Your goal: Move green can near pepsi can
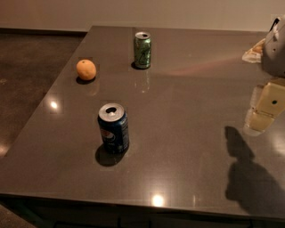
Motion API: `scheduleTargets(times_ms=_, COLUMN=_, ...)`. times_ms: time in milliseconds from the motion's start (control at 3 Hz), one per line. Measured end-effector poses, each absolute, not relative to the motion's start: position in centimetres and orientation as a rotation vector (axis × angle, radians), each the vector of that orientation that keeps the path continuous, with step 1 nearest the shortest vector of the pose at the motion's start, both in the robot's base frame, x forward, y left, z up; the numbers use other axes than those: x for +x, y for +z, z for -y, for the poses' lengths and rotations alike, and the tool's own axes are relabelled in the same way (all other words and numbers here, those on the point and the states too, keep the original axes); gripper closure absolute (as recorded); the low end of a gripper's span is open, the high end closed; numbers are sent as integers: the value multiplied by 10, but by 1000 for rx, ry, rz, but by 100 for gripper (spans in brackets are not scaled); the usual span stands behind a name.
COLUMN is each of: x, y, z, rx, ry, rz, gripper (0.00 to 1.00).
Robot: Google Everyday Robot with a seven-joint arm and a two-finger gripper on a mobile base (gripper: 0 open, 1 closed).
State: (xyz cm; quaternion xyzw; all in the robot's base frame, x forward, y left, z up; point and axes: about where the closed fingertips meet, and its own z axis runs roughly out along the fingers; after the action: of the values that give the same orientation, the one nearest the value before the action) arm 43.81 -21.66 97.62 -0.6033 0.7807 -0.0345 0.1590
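**On the grey table [178, 169]: pepsi can [113, 129] near, green can [142, 50] far**

Nearest the camera, the table's front edge runs across the bottom of the view, and small bright spots of light show in the glossy top. A dark shadow [247, 178] lies on the surface at the lower right.

Left of the middle, the pepsi can stands upright. Its dark blue side shows the round logo, and its silver top faces the camera. Its own shadow pools at its base.

Further back, at the right edge, the gripper [266, 107] hangs well above the table. It is pale yellow and partly cut off by the frame, with the light-coloured arm [277, 44] above it. Whether it is spread or closed I cannot tell. It touches neither can and is well apart from both.

Beyond the pepsi can and to its left, an orange [86, 70] sits on the table close to the left edge.

Behind the orange and to its right, the green can stands upright toward the far edge, with a silver top and yellowish marks on its side. It is near the orange without touching it and well apart from the pepsi can, which stands in front of it and slightly to the left.

At the far right, the gripper's other finger shows, partly hidden behind the arm. Past the table are a dark floor [31, 62] and a light wall [133, 11].
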Motion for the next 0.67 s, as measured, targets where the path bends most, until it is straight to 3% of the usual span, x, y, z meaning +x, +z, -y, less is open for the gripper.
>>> scheduleTargets(times_ms=667, x=462, y=974, z=208, rx=-1680, ry=-60, rz=-2224, gripper=0)
